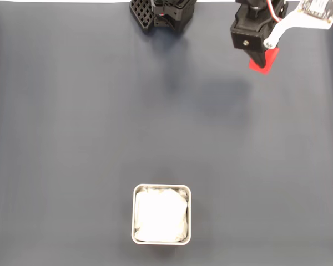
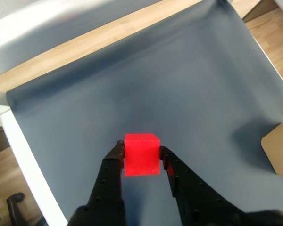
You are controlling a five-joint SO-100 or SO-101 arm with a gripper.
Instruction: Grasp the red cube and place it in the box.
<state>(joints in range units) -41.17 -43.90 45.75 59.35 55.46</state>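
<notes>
Cube (image 1: 265, 62) between gripper (image 2: 141, 157) fingers, box (image 1: 161, 188) well apart.

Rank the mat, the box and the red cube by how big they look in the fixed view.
Largest to smallest:
1. mat
2. box
3. red cube, partly hidden by the gripper holding it, and possibly lifted nearer the camera, so its apparent size is unsure.

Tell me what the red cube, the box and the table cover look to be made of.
The red cube: matte, evenly coloured, sharp-edged, likely plastic or foam. The box: silvery metal by its thin shiny rim, with crumpled white soft lining, perhaps cloth or paper. The table cover: dark grey sheet with a faint sheen, probably vinyl or paper.
</notes>
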